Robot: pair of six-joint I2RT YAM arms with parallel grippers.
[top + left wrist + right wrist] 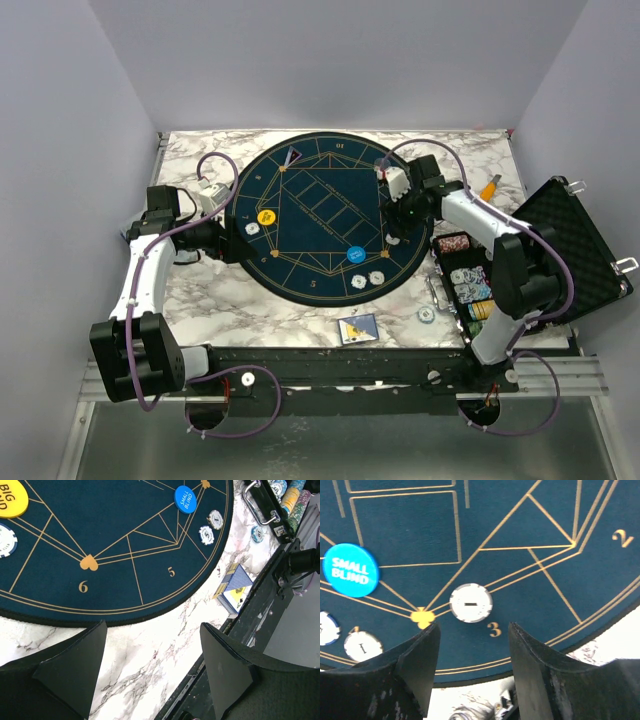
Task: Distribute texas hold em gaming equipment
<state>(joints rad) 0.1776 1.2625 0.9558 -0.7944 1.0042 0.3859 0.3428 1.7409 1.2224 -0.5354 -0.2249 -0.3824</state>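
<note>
A: While your right gripper point(472, 630) hangs over the mat's point(520, 520) right edge, jaws part open, empty; whitish chip point(471, 602) lies flat just past its tips.
B: left gripper point(152, 626)?
A: Wide open, empty; at mat's left edge.

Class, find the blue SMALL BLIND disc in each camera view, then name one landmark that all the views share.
Top external: blue SMALL BLIND disc, lower right of the dark blue mat.
Left wrist: top edge, right of centre.
Right wrist: left edge, mid-height.
Shared landmark: that gold-lined mat.
</note>
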